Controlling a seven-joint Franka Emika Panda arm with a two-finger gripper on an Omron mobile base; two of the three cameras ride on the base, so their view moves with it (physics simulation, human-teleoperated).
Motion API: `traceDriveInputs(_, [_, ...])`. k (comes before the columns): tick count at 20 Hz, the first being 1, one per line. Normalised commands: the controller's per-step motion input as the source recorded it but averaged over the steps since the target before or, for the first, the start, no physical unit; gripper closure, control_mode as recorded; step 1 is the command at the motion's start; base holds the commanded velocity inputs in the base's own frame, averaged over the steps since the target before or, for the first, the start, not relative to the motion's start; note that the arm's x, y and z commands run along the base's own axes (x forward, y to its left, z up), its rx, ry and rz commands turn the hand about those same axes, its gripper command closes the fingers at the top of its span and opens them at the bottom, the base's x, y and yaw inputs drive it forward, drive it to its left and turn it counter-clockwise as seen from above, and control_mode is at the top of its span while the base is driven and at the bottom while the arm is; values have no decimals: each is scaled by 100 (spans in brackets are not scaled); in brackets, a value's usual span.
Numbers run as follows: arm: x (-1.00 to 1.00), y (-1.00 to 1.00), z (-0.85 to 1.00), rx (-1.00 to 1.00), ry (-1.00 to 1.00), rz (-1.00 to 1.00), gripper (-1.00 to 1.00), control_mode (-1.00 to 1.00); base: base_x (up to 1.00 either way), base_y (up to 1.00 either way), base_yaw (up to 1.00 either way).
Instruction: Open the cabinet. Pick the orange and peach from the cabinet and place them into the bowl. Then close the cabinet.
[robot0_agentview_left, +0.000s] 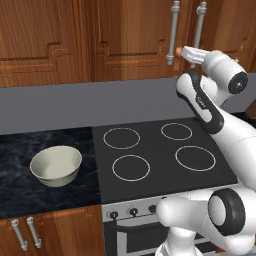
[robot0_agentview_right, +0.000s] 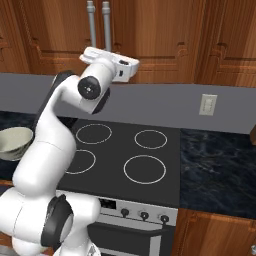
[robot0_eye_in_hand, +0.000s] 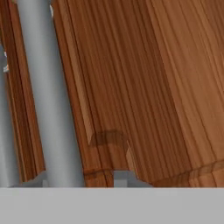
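Note:
The cabinet (robot0_agentview_left: 150, 30) has its right reddish-brown door partly open, and one of the fruits shows in the gap. Its two silver bar handles (robot0_agentview_left: 173, 30) hang side by side, and they also show as handles (robot0_agentview_right: 98, 22) above the hand. My gripper (robot0_agentview_left: 180, 53) is raised to the lower ends of the handles, right at the door face. Close up, one handle (robot0_eye_in_hand: 48, 96) runs along the wood at the left. My fingertips are not visible, so I cannot tell how the jaws stand. The cream-white bowl (robot0_agentview_left: 56, 165) stands empty on the dark counter left of the stove; its rim is the bowl (robot0_agentview_right: 12, 141) behind my arm.
A black stove (robot0_agentview_left: 165, 150) with four burner rings lies below my arm. Dark marble counter (robot0_agentview_right: 215, 165) flanks it. A wall outlet (robot0_agentview_right: 208, 105) is on the grey backsplash. Handleless panelled wall cabinets (robot0_agentview_left: 40, 35) stand to the left. A low cabinet with short handles (robot0_agentview_left: 25, 232) is under the bowl.

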Motion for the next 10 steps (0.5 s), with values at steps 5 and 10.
traceDriveInputs(5, [-68, -100, 9, 16, -9, 0, 100, -100, 0, 0, 0])
traceDriveInputs(10, [-53, -100, 8, 18, -10, 3, 100, -100, 0, 0, 0])
